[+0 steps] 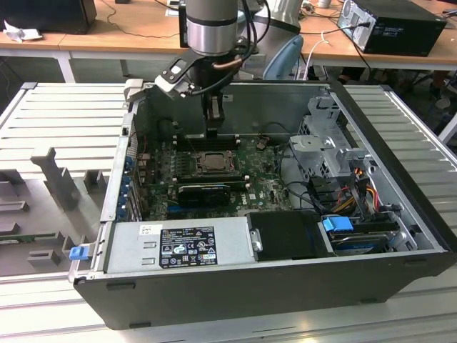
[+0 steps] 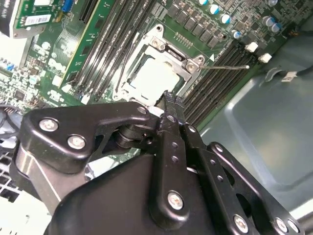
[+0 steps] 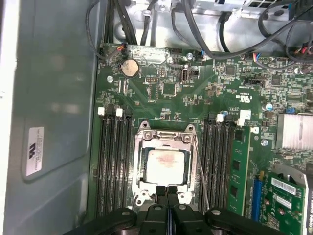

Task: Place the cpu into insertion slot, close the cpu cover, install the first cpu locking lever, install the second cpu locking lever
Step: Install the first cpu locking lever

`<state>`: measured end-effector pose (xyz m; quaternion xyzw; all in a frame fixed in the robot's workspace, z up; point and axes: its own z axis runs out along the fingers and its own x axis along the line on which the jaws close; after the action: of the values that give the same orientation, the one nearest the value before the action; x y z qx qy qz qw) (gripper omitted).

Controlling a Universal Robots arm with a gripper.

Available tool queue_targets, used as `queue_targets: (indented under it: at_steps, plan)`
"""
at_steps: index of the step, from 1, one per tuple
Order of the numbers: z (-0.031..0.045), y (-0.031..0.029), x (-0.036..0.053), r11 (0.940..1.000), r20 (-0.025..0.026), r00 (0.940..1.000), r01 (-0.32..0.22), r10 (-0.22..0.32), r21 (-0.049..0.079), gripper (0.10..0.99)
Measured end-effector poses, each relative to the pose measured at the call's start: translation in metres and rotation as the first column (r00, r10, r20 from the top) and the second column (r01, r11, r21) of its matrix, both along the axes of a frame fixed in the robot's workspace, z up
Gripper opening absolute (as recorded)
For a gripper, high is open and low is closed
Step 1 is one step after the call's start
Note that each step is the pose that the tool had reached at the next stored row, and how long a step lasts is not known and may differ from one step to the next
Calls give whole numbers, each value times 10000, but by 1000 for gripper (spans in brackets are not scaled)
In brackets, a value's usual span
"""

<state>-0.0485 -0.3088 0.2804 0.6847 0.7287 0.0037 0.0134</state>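
Note:
The cpu (image 3: 165, 165) lies flat in the insertion slot (image 1: 211, 163), its pale face showing through the cut-out of the cpu cover (image 3: 141, 161). The silver cover is down around the chip, as the second wrist view also shows for the cpu (image 2: 149, 78) and the cover (image 2: 171, 53). My gripper (image 3: 167, 192) is shut, fingertips pressed together with nothing between them, right at the cover's near edge. In the exterior view the gripper (image 1: 213, 128) hangs just above the socket. A thin wire locking lever (image 3: 201, 171) stands out beside the socket, also visible in the second wrist view (image 2: 227, 67).
Black memory slots (image 3: 113, 161) run along both sides of the socket. A green card (image 3: 238, 171) stands beside them. The case wall (image 3: 54, 122) is close on one side. Cables (image 1: 314, 193), a drive cage (image 1: 332, 143) and the power supply (image 1: 186, 244) fill the rest of the case.

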Motion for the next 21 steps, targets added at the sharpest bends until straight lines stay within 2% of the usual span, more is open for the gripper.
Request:
queue_targets:
  at_steps: [1,6,8,11,13,16,19,21]
  plan:
    - [59,0,0,10000,0,10000,0,0,1,106]
    - [206,0,0,10000,0,10000,0,0,1,106]
    - [297,0,0,10000,0,10000,0,0,-1,106]
    - [301,0,0,9999,2,9999,-110,110,3,106]
    - [302,0,0,9989,0,9989,-475,475,0,106]
    - [300,0,-2,9974,0,9974,-722,722,0,106]
    - [291,0,-3,9946,0,9946,-1034,1034,1,106]
    - [287,0,-3,9906,-2,9906,-1368,1368,-1,106]
